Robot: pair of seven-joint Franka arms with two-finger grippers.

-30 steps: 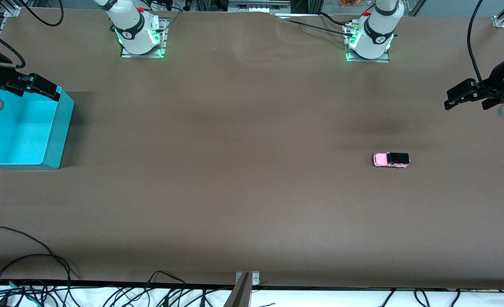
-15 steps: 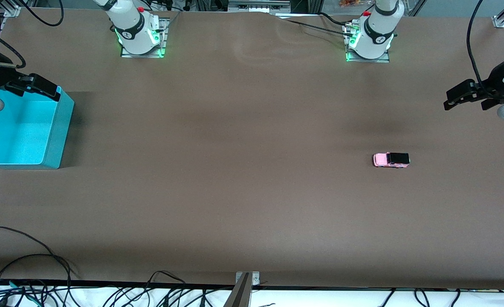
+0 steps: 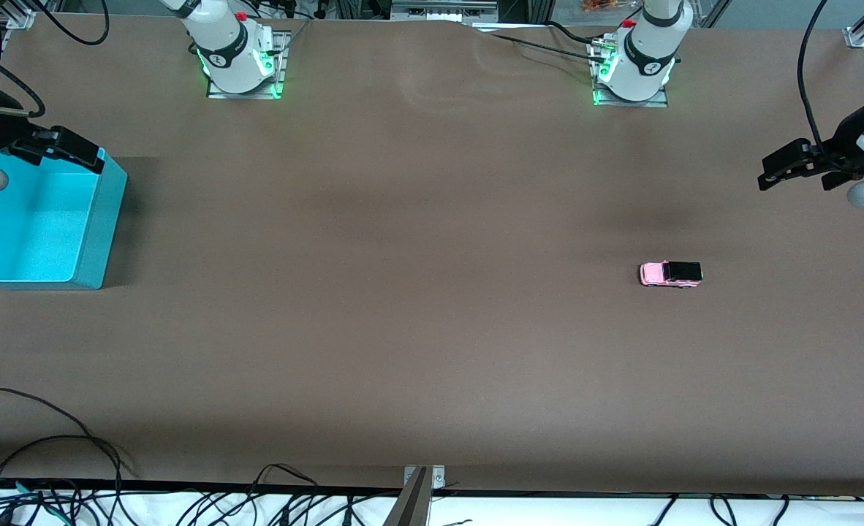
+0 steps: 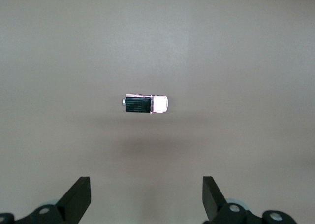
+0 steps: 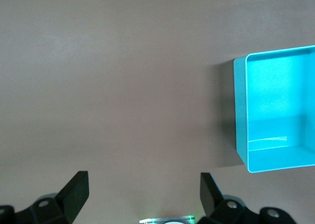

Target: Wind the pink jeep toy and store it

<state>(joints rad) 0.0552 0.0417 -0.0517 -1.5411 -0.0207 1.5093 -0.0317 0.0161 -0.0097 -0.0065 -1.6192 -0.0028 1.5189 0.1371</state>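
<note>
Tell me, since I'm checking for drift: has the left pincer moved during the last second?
Yes, slightly. In the front view the left pincer has edged down the picture and toward the pink jeep toy's side, judged against the left arm's base.

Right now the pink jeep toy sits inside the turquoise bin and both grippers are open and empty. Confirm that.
Not quite. The pink jeep toy stands on the bare table toward the left arm's end, well apart from the turquoise bin, as the front view shows. The rest holds: the left gripper and right gripper are both open and empty.
</note>
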